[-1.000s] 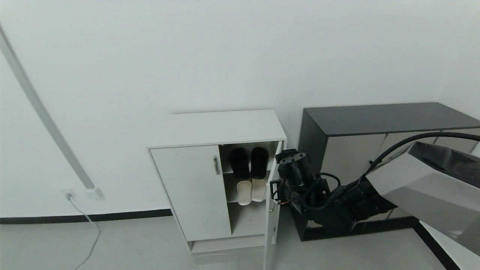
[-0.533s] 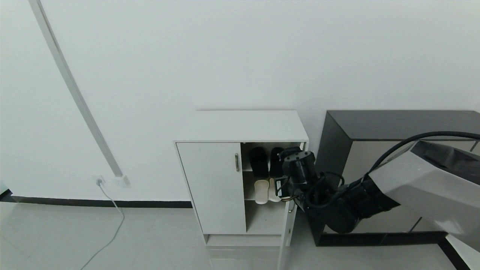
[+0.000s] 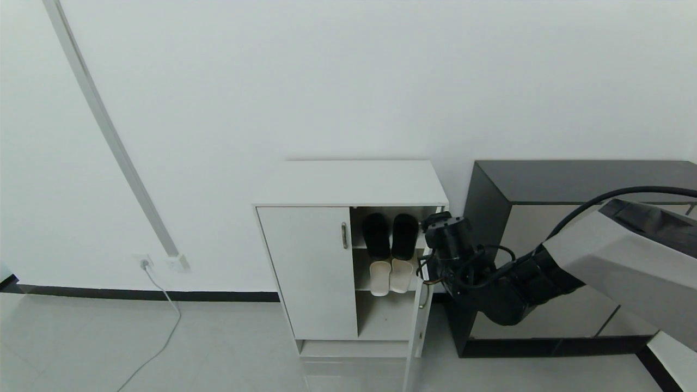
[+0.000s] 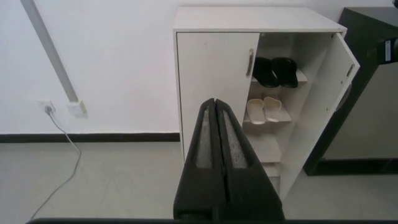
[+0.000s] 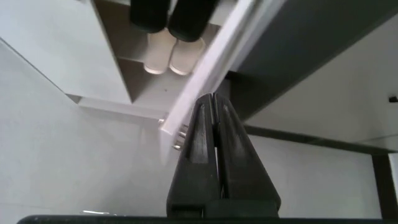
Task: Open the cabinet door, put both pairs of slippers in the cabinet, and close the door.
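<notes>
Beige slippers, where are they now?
In the head view, the beige slippers sit inside the open right half of the white cabinet, on the shelf directly below the black slippers.

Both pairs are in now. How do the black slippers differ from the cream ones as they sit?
The black slippers sit higher in the cabinet, directly above the cream slippers. The black pair is dark against the white interior, while the cream pair nearly blends in. The black pair also looks slightly bulkier. Both pairs lie side by side in the right half, behind the open right door.
</notes>
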